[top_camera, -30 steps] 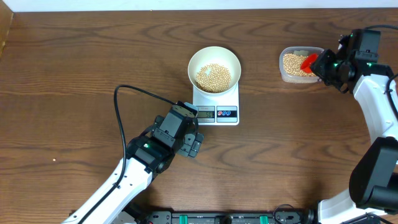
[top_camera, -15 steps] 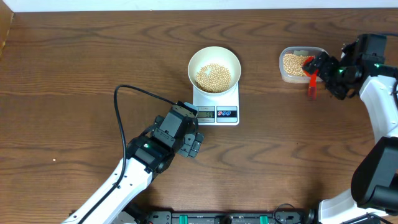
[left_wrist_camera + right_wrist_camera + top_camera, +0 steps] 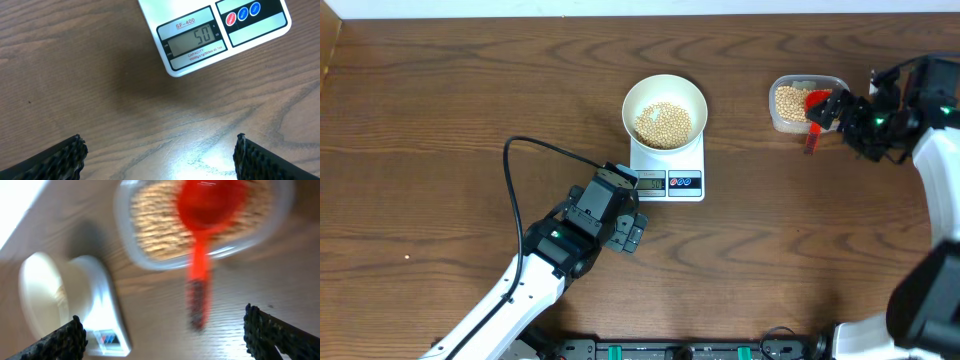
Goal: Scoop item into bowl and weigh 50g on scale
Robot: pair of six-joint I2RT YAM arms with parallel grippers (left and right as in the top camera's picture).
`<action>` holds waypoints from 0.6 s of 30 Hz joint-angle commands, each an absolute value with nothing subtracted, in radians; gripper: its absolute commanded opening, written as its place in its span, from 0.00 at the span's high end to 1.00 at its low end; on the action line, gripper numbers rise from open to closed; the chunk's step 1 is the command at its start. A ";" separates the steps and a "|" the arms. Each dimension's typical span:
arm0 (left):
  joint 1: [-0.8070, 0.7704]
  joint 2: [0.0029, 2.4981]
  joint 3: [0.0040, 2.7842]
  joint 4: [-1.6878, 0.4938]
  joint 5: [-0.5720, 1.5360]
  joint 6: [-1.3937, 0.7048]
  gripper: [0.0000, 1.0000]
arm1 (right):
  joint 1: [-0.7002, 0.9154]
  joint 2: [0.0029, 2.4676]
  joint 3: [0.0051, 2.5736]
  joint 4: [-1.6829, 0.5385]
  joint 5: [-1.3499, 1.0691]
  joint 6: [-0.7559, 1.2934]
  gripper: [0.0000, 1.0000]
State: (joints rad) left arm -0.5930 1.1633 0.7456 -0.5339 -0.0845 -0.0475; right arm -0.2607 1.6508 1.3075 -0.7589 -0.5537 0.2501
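The white bowl (image 3: 664,100) stands on the scale (image 3: 667,178) and holds a heap of the item, tan beans (image 3: 663,123). In the left wrist view the scale's display (image 3: 194,42) reads 50. My left gripper (image 3: 626,216) (image 3: 160,161) hovers open over bare table just below the scale's left front corner. A red scoop (image 3: 814,104) (image 3: 207,207) lies with its cup on the bean-filled clear tub (image 3: 798,103) (image 3: 150,240), handle slanting down towards the table. My right gripper (image 3: 843,117) (image 3: 165,336) is open beside the handle, nothing between its fingers.
The clear tub sits at the back right, near my right arm. A black cable (image 3: 535,145) loops from my left arm over the table left of the scale. In the right wrist view the bowl (image 3: 37,292) and scale (image 3: 102,312) appear at the left.
My right gripper has opened and let go of the red scoop, which now rests on the tub; the gripper moved slightly towards the front. The left arm has not moved.
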 commanded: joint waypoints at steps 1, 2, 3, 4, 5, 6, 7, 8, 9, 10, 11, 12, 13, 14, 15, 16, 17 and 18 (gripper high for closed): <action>-0.596 1.169 0.741 -0.533 -0.087 -0.034 0.04 | -0.252 1.494 1.323 -0.809 -0.710 0.068 0.01; -0.596 1.169 0.741 -0.533 -0.087 -0.034 0.04 | -0.246 1.451 1.323 -0.842 -0.706 0.055 0.01; -0.596 1.169 0.741 -0.533 -0.087 -0.034 0.04 | -0.241 1.400 1.323 -0.886 -0.699 0.034 0.01; -0.596 1.169 0.741 -0.533 -0.087 -0.034 0.04 | -0.241 1.343 1.323 -0.936 -0.672 0.028 0.01; -0.596 1.169 0.741 -0.533 -0.087 -0.034 0.04 | -0.241 1.303 1.323 -0.971 -0.647 0.028 0.01; -0.596 1.169 0.741 -0.533 -0.087 -0.034 0.04 | -0.241 1.263 1.323 -1.005 -0.638 0.029 0.01; -0.596 1.169 0.741 -0.533 -0.087 -0.034 0.04 | -0.241 1.229 1.323 -1.034 -0.643 0.033 0.01; -0.596 1.169 0.741 -0.533 -0.087 -0.034 0.04 | -0.238 1.191 1.323 -1.065 -0.646 0.045 0.01; -0.596 1.169 0.741 -0.533 -0.087 -0.034 0.04 | -0.237 1.162 1.323 -1.089 -0.645 0.047 0.01; -0.596 1.169 0.741 -0.533 -0.087 -0.034 0.04 | -0.237 1.131 1.323 -1.109 -0.645 0.047 0.01; -0.596 1.169 0.741 -0.533 -0.087 -0.034 0.04 | -0.237 1.097 1.323 -1.124 -0.635 0.043 0.01; -0.596 1.169 0.741 -0.533 -0.087 -0.034 0.04 | -0.237 1.071 1.323 -1.127 -0.605 0.043 0.01; -0.596 1.169 0.741 -0.533 -0.087 -0.034 0.04 | -0.237 1.051 1.323 -1.126 -0.574 0.044 0.01; -0.596 1.169 0.741 -0.533 -0.087 -0.034 0.04 | -0.237 1.030 1.323 -1.125 -0.548 0.044 0.01; -0.596 1.169 0.741 -0.533 -0.087 -0.034 0.04 | -0.237 0.992 1.323 -1.126 -0.476 0.043 0.01; -0.596 1.169 0.741 -0.533 -0.087 -0.034 0.04 | -0.237 0.974 1.323 -1.125 -0.426 0.043 0.01; -0.596 1.169 0.741 -0.533 -0.087 -0.034 0.04 | -0.237 0.960 1.323 -1.126 -0.380 0.043 0.01; -0.596 1.169 0.741 -0.533 -0.087 -0.034 0.04 | -0.237 0.940 1.323 -1.126 -0.309 0.043 0.01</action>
State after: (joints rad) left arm -0.5930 1.1633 0.7456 -0.5335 -0.0845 -0.0475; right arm -0.2417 0.9764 1.3125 -1.1255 -0.4923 0.0616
